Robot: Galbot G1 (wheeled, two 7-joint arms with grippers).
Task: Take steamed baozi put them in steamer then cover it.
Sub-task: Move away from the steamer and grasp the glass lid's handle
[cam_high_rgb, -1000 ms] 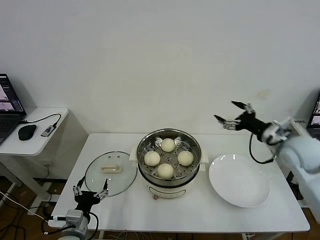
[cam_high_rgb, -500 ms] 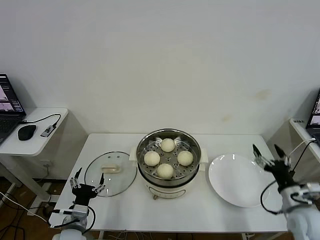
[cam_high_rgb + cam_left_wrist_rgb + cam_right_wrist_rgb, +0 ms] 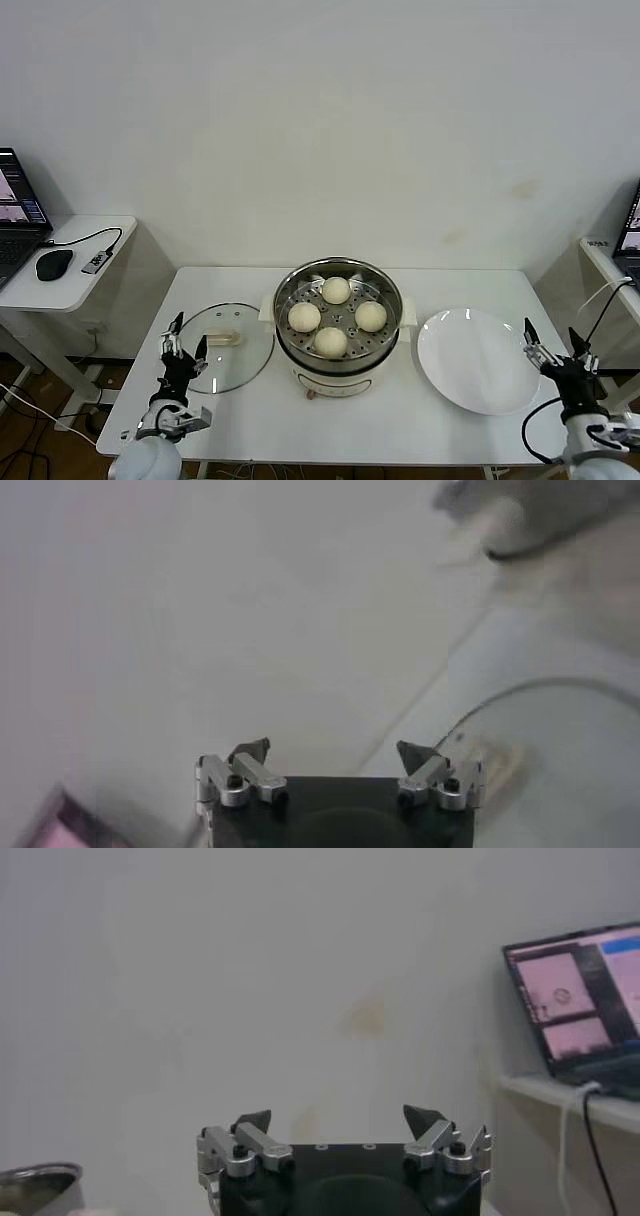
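Baozi (image 3: 331, 341), 4 inside steamer (image 3: 338, 362), cover (image 3: 221, 346) beside it

Black-and-silver left gripper (image 3: 184, 338) low at the near left, fingers spread wide and pointing forward (nothing between them), matching black-and-silver right gripper (image 3: 556, 342) low at the near right, likewise spread and holding nothing

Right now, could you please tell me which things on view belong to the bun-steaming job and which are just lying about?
Part of the job:
- four buns, already in the steamer
- glass lid, still flat on the table left of the steamer
- left gripper, open, near the lid
- right gripper, open, beside the plate

Just lying about:
- laptop, mouse and cable on the side table
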